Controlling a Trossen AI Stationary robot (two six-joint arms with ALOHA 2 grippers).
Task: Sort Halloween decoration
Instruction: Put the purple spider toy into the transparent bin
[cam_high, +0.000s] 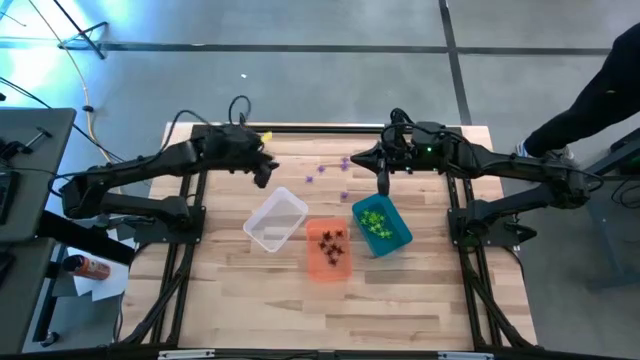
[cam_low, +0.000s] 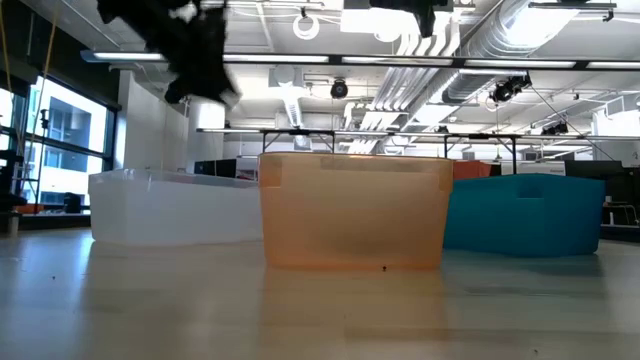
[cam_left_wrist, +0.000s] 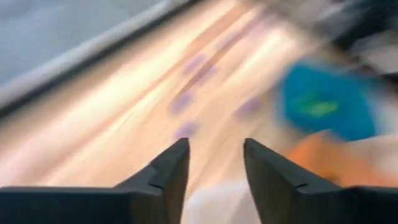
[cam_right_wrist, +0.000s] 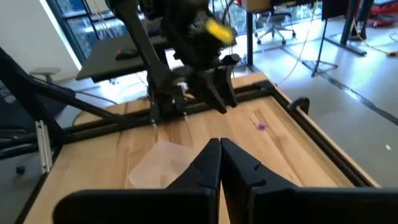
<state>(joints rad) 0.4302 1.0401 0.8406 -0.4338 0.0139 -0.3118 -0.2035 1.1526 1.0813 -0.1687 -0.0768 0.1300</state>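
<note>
A clear bin (cam_high: 276, 221), an orange bin (cam_high: 328, 250) and a teal bin (cam_high: 381, 226) stand on the wooden table (cam_high: 230, 300).

Bins: three stood side by side mid-frame, one clear bin (cam_high: 275, 221), one orange bin (cam_high: 328, 249), one teal bin (cam_high: 381, 226).
Loose purple trinkets (cam_high: 321, 170): about four lay on the wood in the upper middle of the frame; exact count unclear.
Black trinkets (cam_high: 331, 243): a small cluster in the orange one, too tangled to count.
Green trinkets (cam_high: 375, 221): a cluster in the teal one, uncountable.
Arms: two.
People: one, at the upper right edge.
</note>
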